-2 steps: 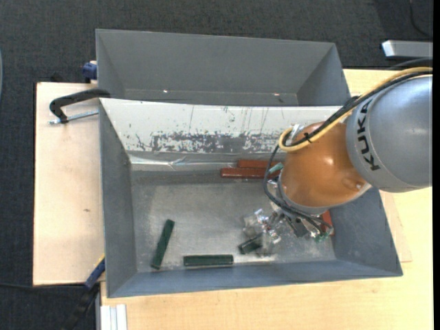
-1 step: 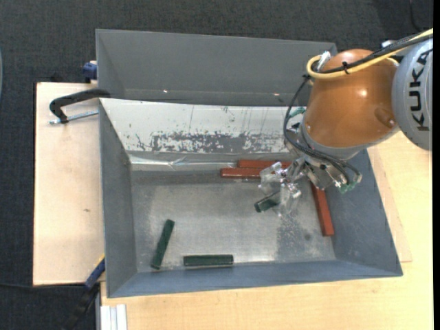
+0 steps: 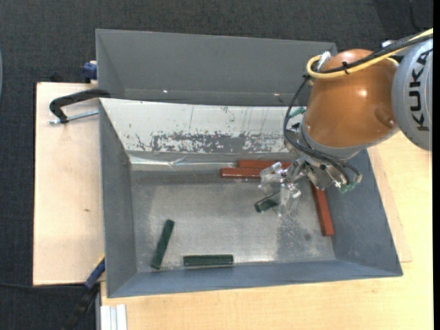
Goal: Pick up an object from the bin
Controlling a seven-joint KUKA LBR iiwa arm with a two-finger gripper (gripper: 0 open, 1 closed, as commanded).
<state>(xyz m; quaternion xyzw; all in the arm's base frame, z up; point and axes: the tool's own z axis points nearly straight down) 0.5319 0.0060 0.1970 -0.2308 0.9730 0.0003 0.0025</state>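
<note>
- Dark green block (image 3: 267,203), short and stubby, lies on the floor of the bin (image 3: 206,67), right of the middle. It is just at the lower left of the gripper (image 3: 283,190).
- I judge the block to be light and stiff, plastic or painted wood by the look of it. It should not bend or crush under a firm squeeze.
- Its faces look smooth, so it may slip if pinched near an end. The safest hold is across the two long sides, at mid-length.
- It lies tilted against the bin's walls, so the wrist would need to turn to square up with it.
- A red-brown bar (image 3: 249,171) lies near the back wall, just behind the gripper, and a second red-brown bar (image 3: 324,214) lies just to its right. Both are close enough to be nudged.
- Two longer dark green bars lie well apart from the gripper at the front left, a slanted bar (image 3: 162,243) and a bar along the front wall (image 3: 207,260).
- The arm reaches in from the right with its orange cover (image 3: 347,102) above the bin's right back corner. The gripper hangs low, near the floor.
- I cannot tell from this view whether the gripper is spread or closed, or whether it touches the block.
</note>
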